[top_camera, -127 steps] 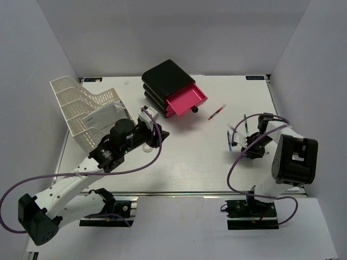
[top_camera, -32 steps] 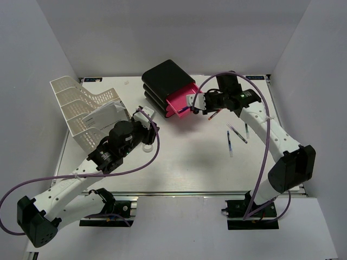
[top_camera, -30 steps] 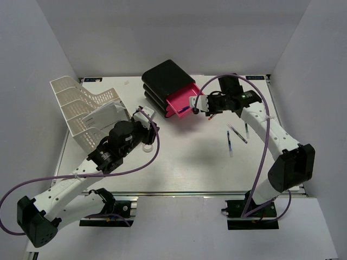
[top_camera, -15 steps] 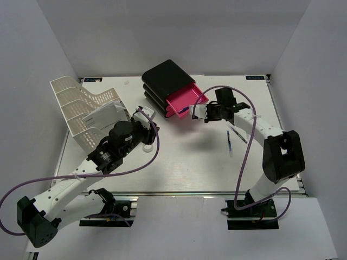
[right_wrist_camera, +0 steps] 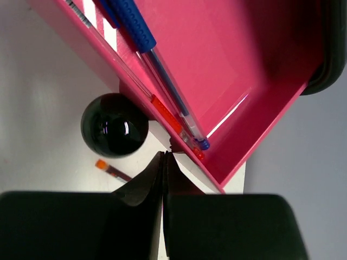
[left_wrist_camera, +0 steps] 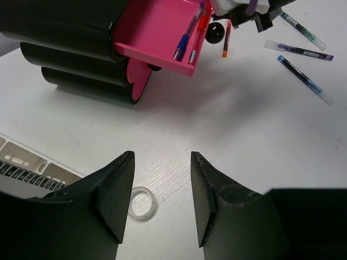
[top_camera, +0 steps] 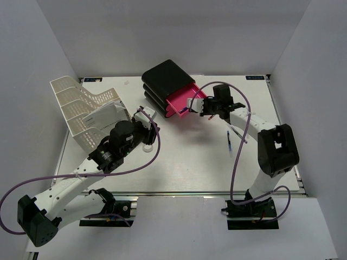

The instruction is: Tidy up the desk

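Right gripper point(right_wrist_camera: 164, 157), pinched shut and empty, at pink drawer's point(right_wrist_camera: 217, 70) front lip.
Drawer open to receive pens point(right_wrist_camera: 134, 28): two lie ahead of tips. Left gripper point(left_wrist_camera: 161, 157), spread, above white ring point(left_wrist_camera: 153, 205).

Nothing can be read in any view. On the desk point(top_camera: 206, 162), a dark sticker point(top_camera: 91, 79) at eleven o'clock and a second sticker point(top_camera: 255, 77) at one o'clock are too small to make out. The pens point(left_wrist_camera: 301, 50) at three o'clock carry barrel markings too blurred to read.
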Robot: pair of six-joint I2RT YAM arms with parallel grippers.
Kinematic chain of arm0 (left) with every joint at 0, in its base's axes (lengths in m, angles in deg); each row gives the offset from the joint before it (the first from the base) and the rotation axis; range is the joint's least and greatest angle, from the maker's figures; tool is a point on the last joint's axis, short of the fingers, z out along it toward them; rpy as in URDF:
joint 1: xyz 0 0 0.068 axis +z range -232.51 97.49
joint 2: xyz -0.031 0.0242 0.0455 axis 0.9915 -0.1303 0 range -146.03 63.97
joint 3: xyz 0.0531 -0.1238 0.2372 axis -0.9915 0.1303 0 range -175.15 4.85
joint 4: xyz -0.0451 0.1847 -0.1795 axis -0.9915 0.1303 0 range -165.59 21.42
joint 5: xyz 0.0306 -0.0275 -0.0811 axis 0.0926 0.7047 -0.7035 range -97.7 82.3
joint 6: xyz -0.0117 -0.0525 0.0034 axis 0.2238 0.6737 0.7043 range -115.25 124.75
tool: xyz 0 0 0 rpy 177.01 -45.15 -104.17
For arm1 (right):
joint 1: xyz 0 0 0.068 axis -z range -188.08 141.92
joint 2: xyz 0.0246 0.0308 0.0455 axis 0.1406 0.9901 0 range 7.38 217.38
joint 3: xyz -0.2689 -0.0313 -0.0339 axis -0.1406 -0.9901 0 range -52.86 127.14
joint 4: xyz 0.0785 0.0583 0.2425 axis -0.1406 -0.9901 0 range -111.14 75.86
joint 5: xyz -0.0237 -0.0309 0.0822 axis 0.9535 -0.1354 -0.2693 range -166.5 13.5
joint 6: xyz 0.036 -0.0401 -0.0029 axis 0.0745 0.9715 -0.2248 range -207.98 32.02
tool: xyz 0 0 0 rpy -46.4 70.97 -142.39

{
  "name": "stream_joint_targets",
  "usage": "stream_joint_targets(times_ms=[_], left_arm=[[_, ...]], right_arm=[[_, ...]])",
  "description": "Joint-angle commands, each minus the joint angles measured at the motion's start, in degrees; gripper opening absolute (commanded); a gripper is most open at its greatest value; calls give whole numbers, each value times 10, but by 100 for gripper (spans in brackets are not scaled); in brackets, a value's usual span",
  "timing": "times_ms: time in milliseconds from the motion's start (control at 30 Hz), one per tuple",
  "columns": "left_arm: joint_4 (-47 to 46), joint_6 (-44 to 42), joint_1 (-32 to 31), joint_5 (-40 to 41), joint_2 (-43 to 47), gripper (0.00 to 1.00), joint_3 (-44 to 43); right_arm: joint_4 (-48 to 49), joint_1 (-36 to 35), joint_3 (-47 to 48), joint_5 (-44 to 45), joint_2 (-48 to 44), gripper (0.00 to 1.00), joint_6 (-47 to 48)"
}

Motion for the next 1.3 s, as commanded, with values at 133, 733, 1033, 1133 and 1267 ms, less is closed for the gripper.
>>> stream_joint_targets(times_ms=[133,733,1033,1133,1267], left_arm=[[3,-6,0,2,3,55,3],[4,-8,0,5,-2,55,1],[5,-10,0,9,-5,55,2],[6,-9,0,10,-5,55,2],[6,-10,0,10,-7,55,2]], right_arm=[[63,-9,48,-32,31,0,-48],[29,-24,179,-51,112,23,-72],[9,-29,245,-59,161,38,-96],[7,-32,255,-61,168,47,-101],[1,-32,260,-61,168,51,-104]])
